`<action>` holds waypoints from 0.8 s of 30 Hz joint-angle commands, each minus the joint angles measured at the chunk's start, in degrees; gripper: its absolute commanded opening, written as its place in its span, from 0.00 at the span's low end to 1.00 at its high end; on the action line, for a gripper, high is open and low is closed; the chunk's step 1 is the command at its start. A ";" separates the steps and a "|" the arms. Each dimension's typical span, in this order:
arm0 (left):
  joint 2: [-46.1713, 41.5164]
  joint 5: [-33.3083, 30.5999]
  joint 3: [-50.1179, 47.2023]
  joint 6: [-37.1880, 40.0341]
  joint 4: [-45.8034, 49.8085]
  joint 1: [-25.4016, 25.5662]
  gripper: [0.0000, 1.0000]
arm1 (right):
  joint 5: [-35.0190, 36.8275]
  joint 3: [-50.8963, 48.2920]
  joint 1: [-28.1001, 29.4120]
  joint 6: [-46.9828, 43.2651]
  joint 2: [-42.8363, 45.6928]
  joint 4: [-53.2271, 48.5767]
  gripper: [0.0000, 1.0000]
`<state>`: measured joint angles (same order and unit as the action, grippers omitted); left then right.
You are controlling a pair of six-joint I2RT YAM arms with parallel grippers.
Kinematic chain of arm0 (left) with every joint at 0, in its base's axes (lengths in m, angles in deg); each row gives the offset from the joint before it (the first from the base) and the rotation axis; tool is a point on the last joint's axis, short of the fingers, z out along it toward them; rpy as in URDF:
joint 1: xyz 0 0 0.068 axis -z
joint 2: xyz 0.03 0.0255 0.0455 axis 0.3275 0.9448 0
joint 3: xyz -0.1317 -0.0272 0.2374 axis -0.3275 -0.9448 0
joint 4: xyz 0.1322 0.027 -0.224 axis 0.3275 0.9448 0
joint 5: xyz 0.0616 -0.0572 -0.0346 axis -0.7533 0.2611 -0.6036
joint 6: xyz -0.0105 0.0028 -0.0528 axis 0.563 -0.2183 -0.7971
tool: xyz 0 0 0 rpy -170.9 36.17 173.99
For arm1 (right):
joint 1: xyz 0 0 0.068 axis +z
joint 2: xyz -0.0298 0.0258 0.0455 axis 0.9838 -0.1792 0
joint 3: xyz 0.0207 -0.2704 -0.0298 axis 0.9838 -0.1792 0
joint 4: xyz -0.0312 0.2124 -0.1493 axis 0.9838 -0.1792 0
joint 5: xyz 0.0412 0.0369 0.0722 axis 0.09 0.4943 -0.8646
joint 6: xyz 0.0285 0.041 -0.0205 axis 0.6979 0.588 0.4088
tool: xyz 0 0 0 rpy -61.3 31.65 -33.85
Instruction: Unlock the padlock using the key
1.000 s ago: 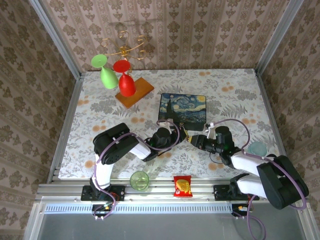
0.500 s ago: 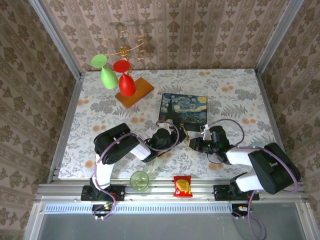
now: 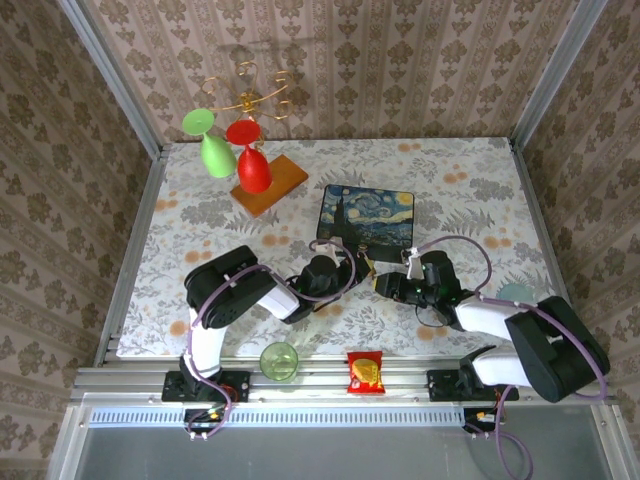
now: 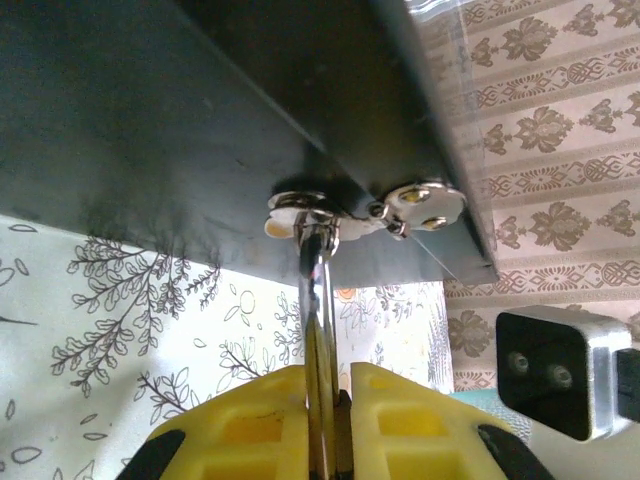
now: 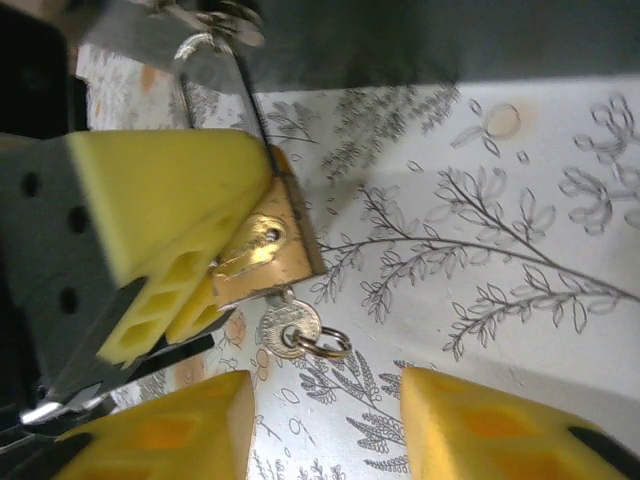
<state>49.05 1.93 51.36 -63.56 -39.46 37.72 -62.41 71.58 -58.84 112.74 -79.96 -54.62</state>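
Observation:
The brass padlock (image 5: 265, 250) hangs by its silver shackle (image 4: 318, 290) from a metal hasp (image 4: 300, 205) on the dark front side of the painted blue box (image 3: 366, 215). My left gripper (image 4: 328, 385) is shut on the padlock, its yellow fingers (image 5: 160, 200) clamping the body. The small round-headed key (image 5: 288, 325) sticks in the keyhole at the padlock's bottom, with a split ring (image 5: 332, 343) through its head. My right gripper (image 5: 325, 420) stands open just short of the key, one finger on each side, touching nothing. In the top view the left gripper (image 3: 352, 272) and right gripper (image 3: 383, 286) meet in front of the box.
A red-and-yellow snack packet (image 3: 365, 371) and a green cup (image 3: 279, 360) sit on the near rail. A wooden stand with green and red glasses (image 3: 245, 165) is at the back left. A teal object (image 3: 515, 296) lies beside the right arm.
My right gripper has come down a little and opened wider. The left gripper keeps its hold on the padlock.

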 commanded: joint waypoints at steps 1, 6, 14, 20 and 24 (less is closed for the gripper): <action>-3.62 1.63 -0.19 0.98 -0.93 -0.32 0.00 | 1.25 1.59 -0.10 -4.02 2.28 -4.14 0.52; -3.41 1.83 -0.11 0.20 -2.06 -0.27 0.00 | -2.51 5.82 -0.17 -6.72 -1.36 -4.40 0.42; -3.28 0.95 -0.10 -0.89 -3.43 0.47 0.00 | -5.21 5.31 0.16 -6.56 -5.23 0.47 0.30; -2.35 1.04 0.14 -2.03 -4.82 0.47 0.00 | -2.50 4.33 0.17 -8.18 -4.80 -1.72 0.36; -3.02 0.78 -0.02 -1.75 -4.19 0.50 0.00 | 2.04 4.47 0.18 -9.20 -3.71 -5.56 0.37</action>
<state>48.32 2.19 50.95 -64.52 -39.00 37.85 -63.94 76.80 -58.88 105.48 -84.44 -56.72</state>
